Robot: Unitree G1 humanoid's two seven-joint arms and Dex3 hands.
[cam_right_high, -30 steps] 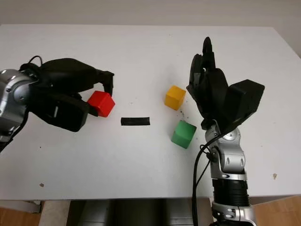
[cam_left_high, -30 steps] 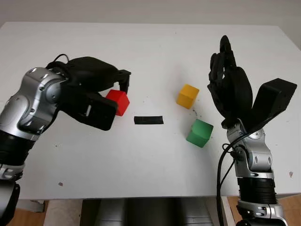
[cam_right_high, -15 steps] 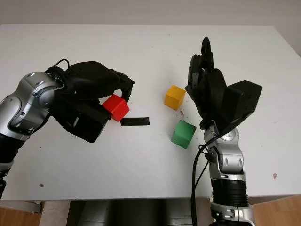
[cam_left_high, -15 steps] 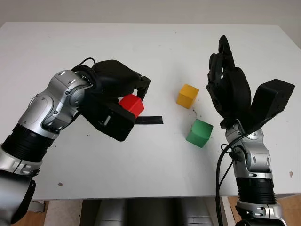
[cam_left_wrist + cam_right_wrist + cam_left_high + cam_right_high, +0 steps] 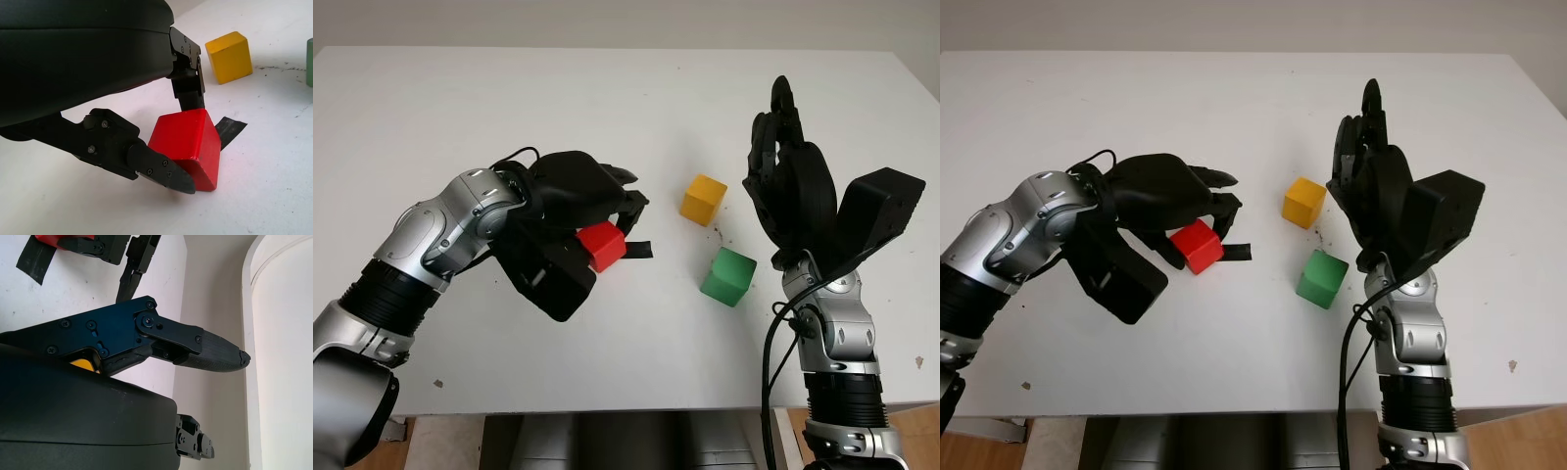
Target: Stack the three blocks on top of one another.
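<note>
The left robot hand (image 5: 597,230) grips the red block (image 5: 605,245), fingers (image 5: 161,169) clamped on 2 opposite sides, low over the white desk (image 5: 607,98) with the block just above a strip of black tape (image 5: 639,251). To the right, the yellow block (image 5: 704,199) sits on the desk with the green block (image 5: 729,276) nearer the front edge, close but apart. The right robot hand (image 5: 788,181) is raised beside them, open, holding nothing.

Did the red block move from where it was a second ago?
Yes. The left hand has carried the red block rightward, toward the green block. It began left of the black tape strip and now covers the strip's left end.
</note>
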